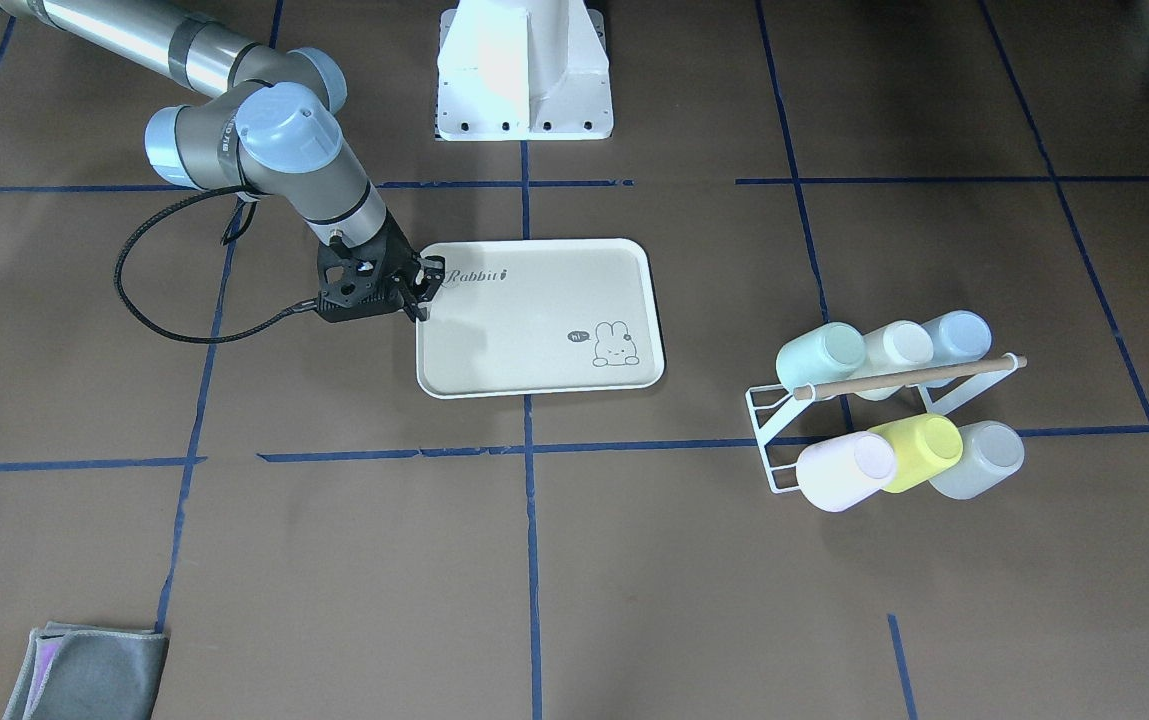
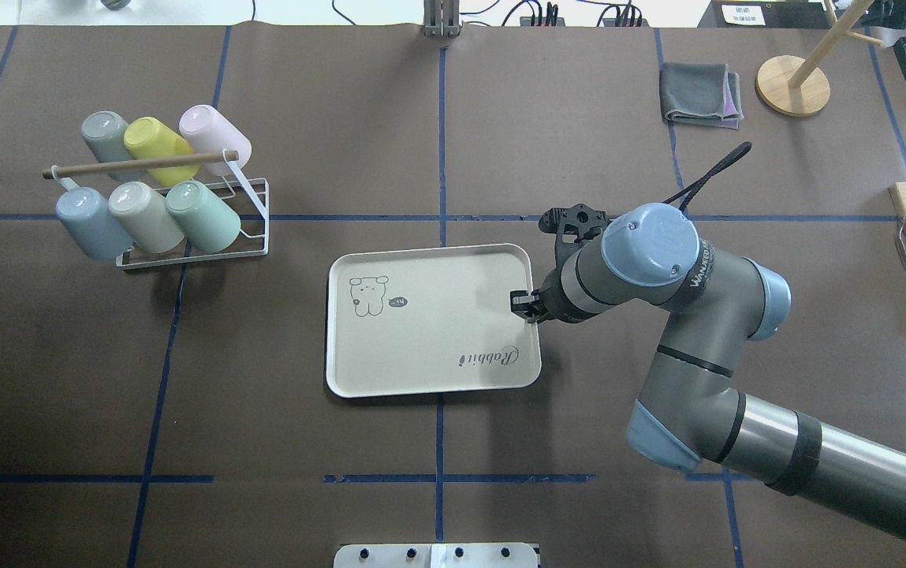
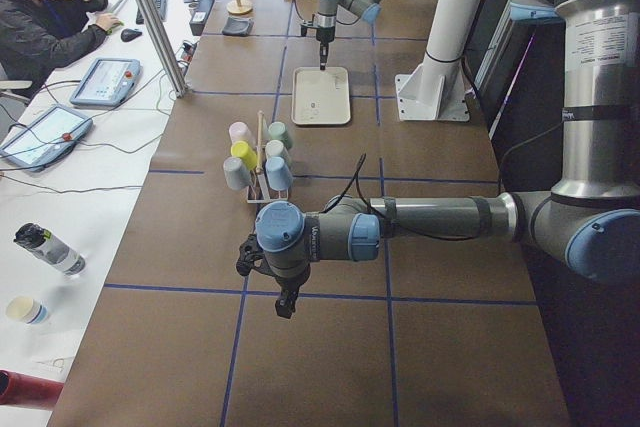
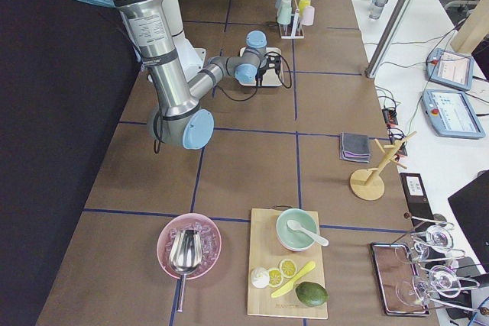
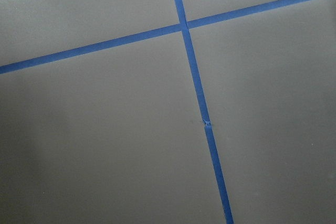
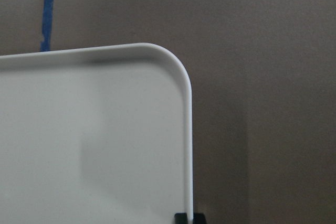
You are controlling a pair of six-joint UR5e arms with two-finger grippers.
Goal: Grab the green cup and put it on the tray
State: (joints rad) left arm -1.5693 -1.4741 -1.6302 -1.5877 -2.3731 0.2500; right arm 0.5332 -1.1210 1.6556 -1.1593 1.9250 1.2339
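**Left arm** [image 3: 430,217]: it hovers high over the surface near its left edge, well apart from the rack. The left jaws show only in the side view. The left wrist camera sees nothing but brown surface and blue tape, so I cannot tell whether they are released or clenched.

**White wire rack** [image 2: 266,213] with a wooden rod [image 2: 129,164], toward the far-left corner: six tumblers rest tilted on it. The green cup [image 2: 204,217], a small pale mint-green handleless plastic tumbler, sits in the row nearer the robot. It is at the end closest to the tray, base uppermost, just beside a cream cup [image 2: 143,217]. It is not yet lifted.

**The tray** [image 2: 437,315]: a cream rectangular plastic piece with a raised rim and a rabbit drawing, lying at mid-surface. The cup is not on it.

**Right arm** [image 2: 658,252]: the right jaws appear clenched on the tray's right-hand rim. In the right wrist view, dark tips sit on either side of it.

**Assessment:** the step in hand is the right arm shifting the tray; the reach for the cup is still to come, and the left arm looks better placed for it.
- Close across the cup's body.
- Draw it off along its own tilt, clear of the rod and the cream neighbour.
- Right it and set it mid-tray, away from the held rim.
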